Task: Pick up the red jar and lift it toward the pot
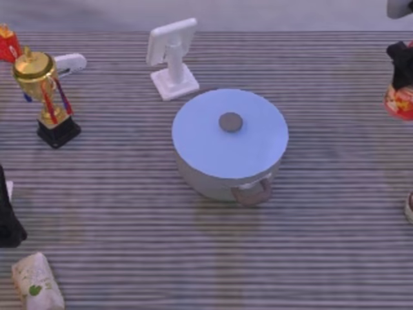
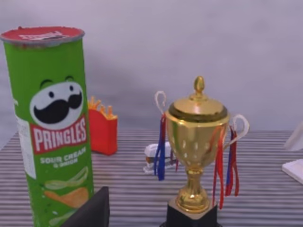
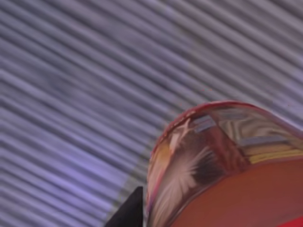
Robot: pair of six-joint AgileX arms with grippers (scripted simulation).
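While its jaws are clamping the red jar (image 1: 400, 102) at the bench's (image 1: 129, 213) right edge, the right gripper (image 1: 401, 72) is holding it aloft — well apart from the pot (image 1: 230, 143); the left gripper (image 1: 8, 219) is sitting parked at the left edge — its jaws' state I cannot tell

Setting: a rendered test scene, not a lived-in room. A striped grey tabletop (image 1: 129, 213) is filling the top view, and a blank pale wall (image 2: 189, 47) is standing behind it in the left wrist view, with no furniture or fittings showing. The articles lying about are belonging to no single trade: a gold trophy (image 1: 44, 90) with ribbons, a green crisp can (image 2: 49, 123), a red fries carton (image 2: 103, 130), a white stand (image 1: 171, 58), a grey lidded pot (image 1: 229, 143) and a pale bag (image 1: 37, 281). Such a mixed, spaced-out assortment is pointing to a staged robot trial bench.
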